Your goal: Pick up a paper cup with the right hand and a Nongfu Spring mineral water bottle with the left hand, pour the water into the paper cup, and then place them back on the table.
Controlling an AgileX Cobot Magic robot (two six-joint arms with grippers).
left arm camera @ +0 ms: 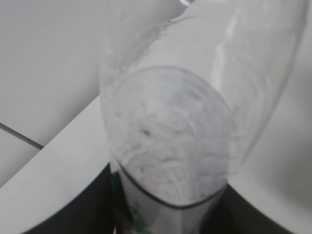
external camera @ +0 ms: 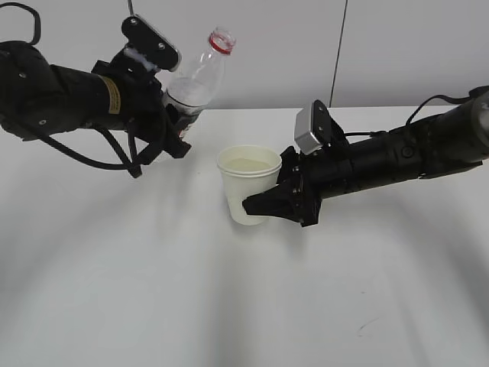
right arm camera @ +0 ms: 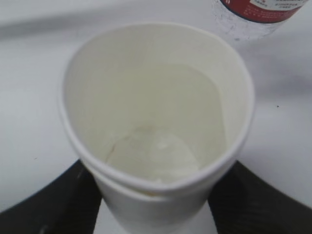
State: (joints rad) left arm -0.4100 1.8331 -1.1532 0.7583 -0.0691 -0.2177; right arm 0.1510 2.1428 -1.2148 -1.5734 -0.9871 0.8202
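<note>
While the right end effector [external camera: 269, 200] clasps the paper cup [external camera: 248, 186], the left end effector [external camera: 170, 115] grips the bottle [external camera: 197, 79].

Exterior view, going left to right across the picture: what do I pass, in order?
left hand → left gripper → Nongfu Spring mineral water bottle → paper cup → right gripper → right hand, all over the table.

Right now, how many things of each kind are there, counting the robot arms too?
Robot arms: 2 (left hand, right hand)
Paper cup: 1
Nongfu Spring mineral water bottle: 1
Table: 1
Total: 5
</note>
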